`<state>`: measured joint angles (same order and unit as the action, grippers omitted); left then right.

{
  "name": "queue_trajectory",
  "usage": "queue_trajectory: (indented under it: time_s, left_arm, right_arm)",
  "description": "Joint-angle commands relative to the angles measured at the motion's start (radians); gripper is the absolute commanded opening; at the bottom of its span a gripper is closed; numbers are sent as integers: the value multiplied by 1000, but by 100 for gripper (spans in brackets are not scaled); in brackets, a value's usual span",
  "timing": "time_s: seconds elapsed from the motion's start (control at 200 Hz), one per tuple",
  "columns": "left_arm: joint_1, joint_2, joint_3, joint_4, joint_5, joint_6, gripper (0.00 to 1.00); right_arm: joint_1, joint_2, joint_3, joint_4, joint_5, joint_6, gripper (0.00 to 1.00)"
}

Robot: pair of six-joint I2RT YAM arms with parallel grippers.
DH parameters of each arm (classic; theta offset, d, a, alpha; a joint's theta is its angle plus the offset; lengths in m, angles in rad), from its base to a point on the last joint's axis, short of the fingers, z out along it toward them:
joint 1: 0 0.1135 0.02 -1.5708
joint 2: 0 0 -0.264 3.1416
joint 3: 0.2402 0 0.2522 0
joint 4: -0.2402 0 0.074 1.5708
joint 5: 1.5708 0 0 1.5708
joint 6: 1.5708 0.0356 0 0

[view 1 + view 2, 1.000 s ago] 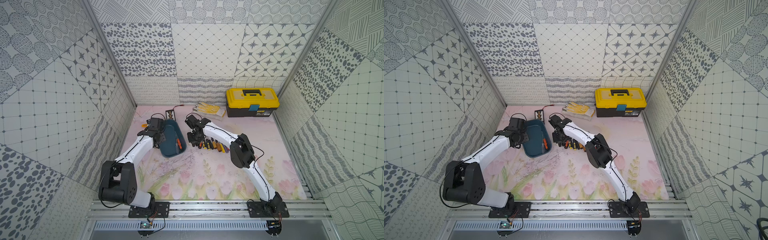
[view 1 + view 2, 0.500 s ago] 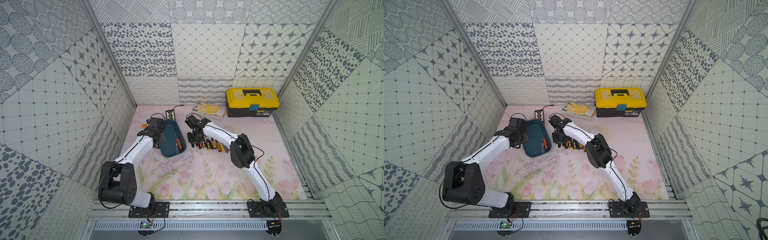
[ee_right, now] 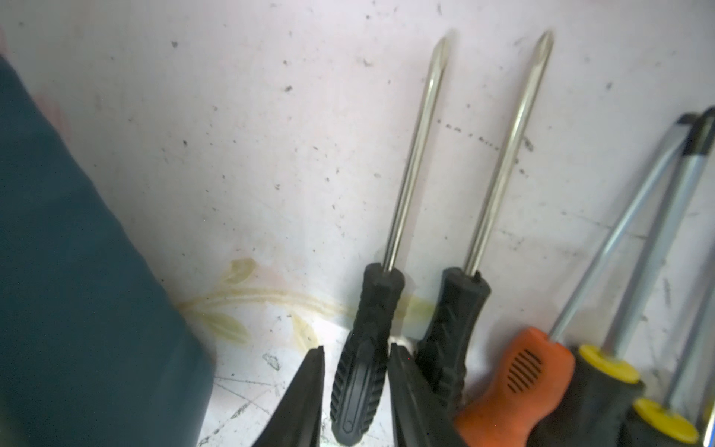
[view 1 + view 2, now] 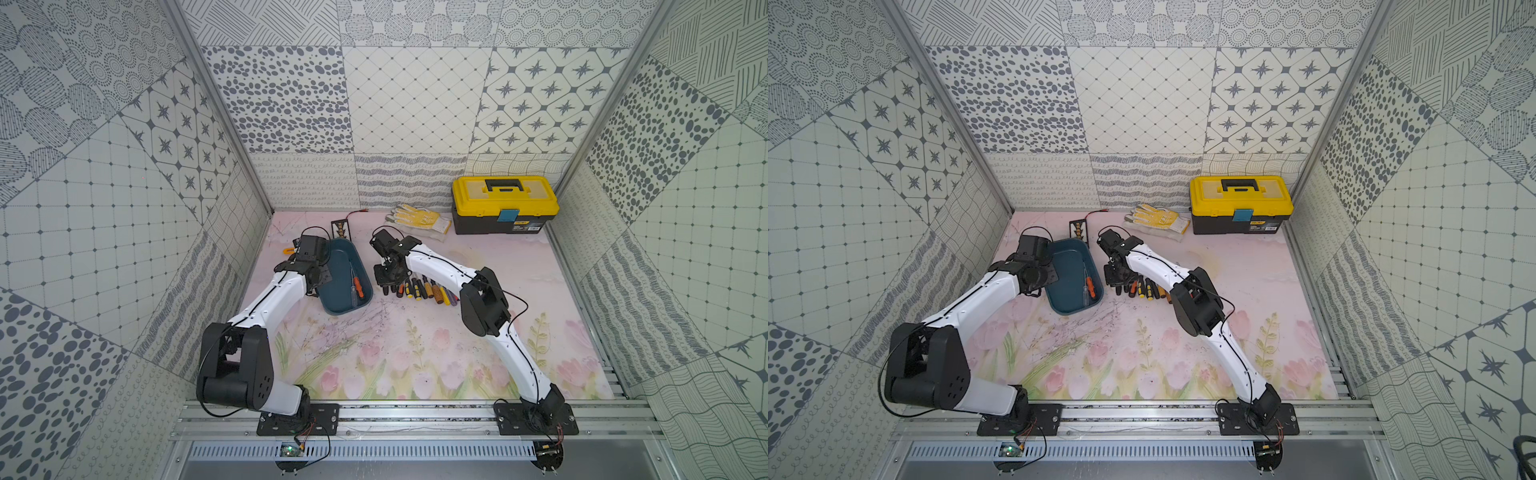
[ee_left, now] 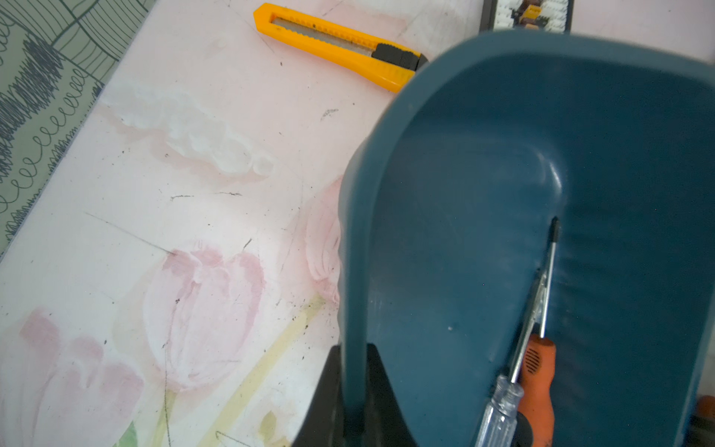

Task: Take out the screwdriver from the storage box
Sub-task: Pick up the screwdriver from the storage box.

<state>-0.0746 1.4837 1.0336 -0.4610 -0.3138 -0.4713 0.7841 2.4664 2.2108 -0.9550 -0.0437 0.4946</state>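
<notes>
Two drivers lie in the storage box (image 4: 340, 268), both along its right long wall. Long axes run parallel to that wall, handles toward the near end, tips toward the far end.

- Orange-handled screwdriver (image 5: 536, 371): ribbed orange grip, bright steel shaft, dark tip, closer to the wall.
- Clear-handled screwdriver (image 5: 500, 406): transparent grip, thin shaft lying against the orange one's shaft, on the inner side.

The box is dark teal, lidless, with rounded corners. Its long axis runs away from the arm bases, angled a little to the left at the far end. The far end and left half of its floor are bare.

Left gripper (image 5: 353, 371): closed on the box's left long wall, one finger inside and one outside.

Right gripper (image 3: 356, 348): open, low over the counter (image 4: 415, 345) outside the box. Its fingers straddle the black-handled screwdriver (image 3: 377, 294), with a gap showing on one side of the grip. That tool is the end of a row of screwdrivers (image 4: 419, 289), shafts pointing away from the bases. A bare strip of counter separates it from the box's right wall.

A yellow utility knife (image 5: 336, 42) lies just beyond the box's far left corner. The yellow toolbox (image 4: 505, 203) and gloves (image 4: 417, 218) sit at the back wall, well apart.
</notes>
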Motion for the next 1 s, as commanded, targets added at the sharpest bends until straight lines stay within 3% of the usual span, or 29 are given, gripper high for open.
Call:
queue_trajectory:
  time_s: [0.0, 0.19, 0.375, 0.615, 0.996]
  left_arm:
    - [2, -11, 2, 41, 29, 3, 0]
    - [3, -8, 0, 45, 36, 2, 0]
    - [3, -10, -1, 47, 42, 2, 0]
    - [3, -14, -2, 50, 53, 3, 0]
    - [2, -13, -3, 55, 63, 3, 0]
  right_arm:
    - [0, -106, -60, 98, 2, -3, 33]
    - [1, -238, -198, 241, -4, -27, 34]
    - [14, -304, -228, 290, -26, -79, 45]
    - [46, -319, -194, 285, -97, -144, 50]
    - [100, -296, -167, 221, -156, -163, 51]
